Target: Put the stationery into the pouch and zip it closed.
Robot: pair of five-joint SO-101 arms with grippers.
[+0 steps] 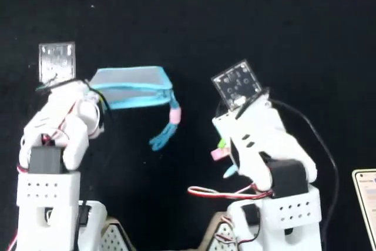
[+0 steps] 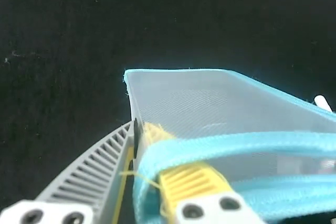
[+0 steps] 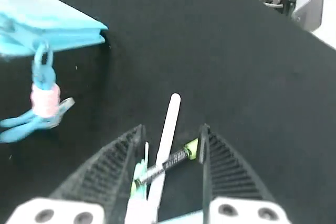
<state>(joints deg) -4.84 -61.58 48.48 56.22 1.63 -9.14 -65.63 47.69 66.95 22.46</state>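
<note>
The light-blue mesh pouch [image 1: 132, 86] is held up at the table's middle left, its pink-and-blue zipper tassel [image 1: 169, 126] trailing off its right end. My left gripper [image 1: 97, 101] is at the pouch's left end, shut on the blue rim of the pouch [image 2: 220, 145]. The stationery [image 1: 221, 153] lies on the cloth. My right gripper [image 3: 172, 129] holds nothing. A white pen [image 3: 167, 129] and a black pen with a green end [image 3: 168, 163] lie on the cloth below its fingers. The pouch corner [image 3: 52, 24] and tassel [image 3: 42, 95] are farther off.
Black cloth covers the table [image 1: 264, 33]. A white printed card [image 1: 367, 198] lies at the right edge. The two arm bases stand at the front edge. Open cloth stretches behind the pouch and to the far right.
</note>
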